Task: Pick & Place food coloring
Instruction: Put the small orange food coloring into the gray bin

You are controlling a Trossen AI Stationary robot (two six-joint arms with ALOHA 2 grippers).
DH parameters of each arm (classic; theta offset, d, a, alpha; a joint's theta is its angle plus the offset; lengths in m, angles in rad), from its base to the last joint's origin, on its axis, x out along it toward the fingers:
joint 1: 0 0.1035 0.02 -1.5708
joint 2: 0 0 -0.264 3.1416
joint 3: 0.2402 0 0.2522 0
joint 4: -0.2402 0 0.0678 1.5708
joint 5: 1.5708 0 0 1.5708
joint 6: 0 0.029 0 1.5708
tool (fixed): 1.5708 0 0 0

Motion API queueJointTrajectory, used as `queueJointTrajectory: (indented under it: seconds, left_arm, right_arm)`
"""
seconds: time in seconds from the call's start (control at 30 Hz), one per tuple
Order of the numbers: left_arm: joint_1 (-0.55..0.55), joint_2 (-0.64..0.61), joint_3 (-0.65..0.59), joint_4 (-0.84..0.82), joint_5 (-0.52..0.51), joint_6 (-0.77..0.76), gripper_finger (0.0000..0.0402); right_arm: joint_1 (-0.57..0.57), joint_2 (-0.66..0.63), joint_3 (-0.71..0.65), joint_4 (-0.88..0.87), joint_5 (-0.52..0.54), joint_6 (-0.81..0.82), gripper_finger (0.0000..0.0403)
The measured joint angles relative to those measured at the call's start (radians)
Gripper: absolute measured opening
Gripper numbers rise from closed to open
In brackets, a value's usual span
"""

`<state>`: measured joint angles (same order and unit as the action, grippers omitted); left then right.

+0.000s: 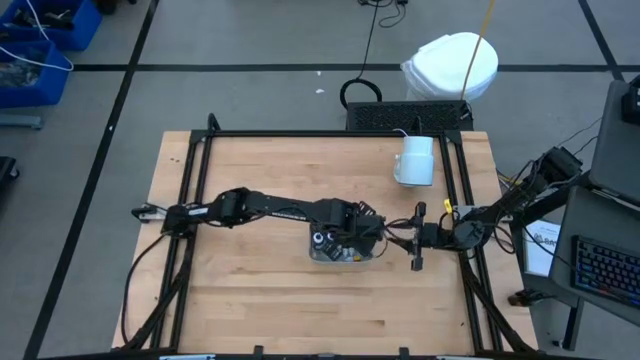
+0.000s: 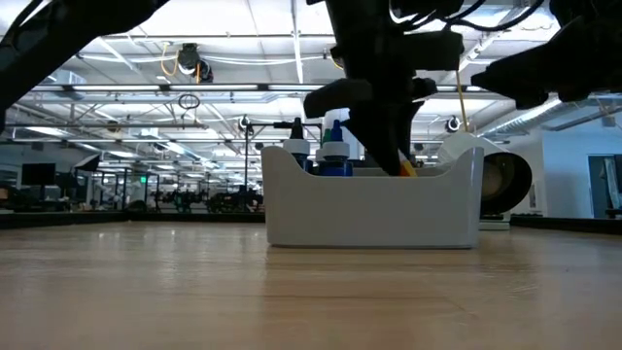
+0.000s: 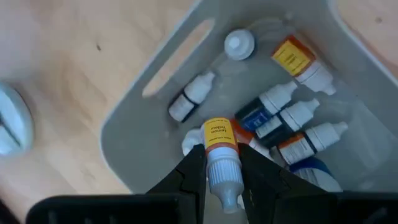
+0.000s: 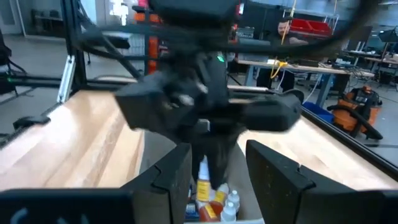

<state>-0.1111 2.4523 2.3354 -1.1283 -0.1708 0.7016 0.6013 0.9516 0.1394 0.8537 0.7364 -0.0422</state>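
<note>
- Over the tray point(image 3: 149, 81) near table centre: left gripper point(image 3: 222, 177) clenched on a yellow-labelled food coloring bottle point(image 3: 221, 155), just above the other bottles point(image 3: 283, 121) lying in the tray.
- Right gripper point(image 4: 217, 168) just right of the tray, fingers apart, holding nothing.
- White mug point(image 1: 415, 160) far right.

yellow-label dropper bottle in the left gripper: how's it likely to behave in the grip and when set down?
The yellow-label dropper bottle is small and round-bodied, so it may twist or slip between the left gripper fingers. Probably light: the narrow pinch carries it above the tray. Set down on its side it would likely roll, as the other bottles already lie tumbled.
</note>
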Motion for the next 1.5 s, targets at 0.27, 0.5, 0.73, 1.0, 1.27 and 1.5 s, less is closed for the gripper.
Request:
queueJointTrajectory:
  seconds: [0.27,0.5,0.73,1.0,1.27,1.5]
  left_arm:
    - [-0.046,0.003,0.000,-0.021,-0.013,0.199,0.0074]
    - [-0.065,0.010,0.001,-0.010,-0.012,0.398,0.0074]
    - [-0.066,0.044,-0.003,-0.029,-0.013,0.543,0.0074]
    - [-0.065,0.070,-0.004,-0.035,-0.014,0.599,0.0075]
    - [-0.065,0.070,-0.004,-0.028,-0.044,0.585,0.0085]
    - [-0.064,0.069,-0.004,-0.021,-0.062,0.573,0.0128]
  right_arm:
    - [-0.006,0.000,0.000,-0.021,-0.004,0.002,0.0141]
    - [-0.006,0.000,0.000,-0.021,-0.004,0.003,0.0141]
    - [-0.006,0.000,0.000,-0.022,-0.005,0.004,0.0139]
    - [-0.006,0.000,0.000,-0.028,-0.005,0.012,0.0139]
    - [-0.006,0.000,0.000,-0.029,-0.005,0.012,0.0139]
    - [-0.006,0.000,0.000,-0.029,-0.005,0.012,0.0139]
